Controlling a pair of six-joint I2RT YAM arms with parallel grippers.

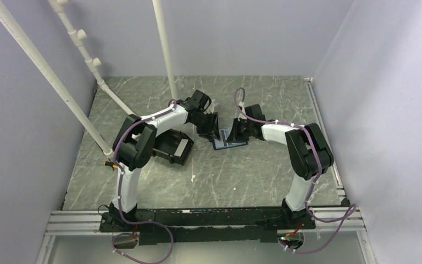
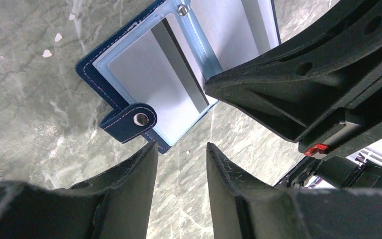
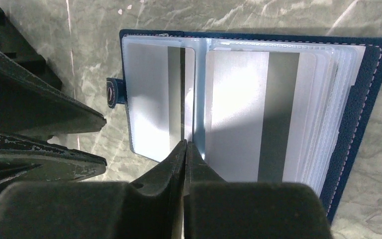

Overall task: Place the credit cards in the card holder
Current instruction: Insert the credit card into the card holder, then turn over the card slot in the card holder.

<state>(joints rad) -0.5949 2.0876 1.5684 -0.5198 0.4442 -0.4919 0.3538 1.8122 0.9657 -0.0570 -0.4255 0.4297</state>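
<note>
Mid-table, right of the black bin, the card holder lies open, pale credit cards in its sleeves (both pages). The right gripper is pressed together at its edge; the left gripper is spread, empty.

The navy card holder lay open and flat on the tabletop, snap tab poking out at one edge. One pale, dark-striped card sat on the tab-side page. A second card like it filled the opposite page.

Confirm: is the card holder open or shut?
Open: the card holder lies spread, clear inner sleeves showing on both halves, snap tab unfastened.
</note>
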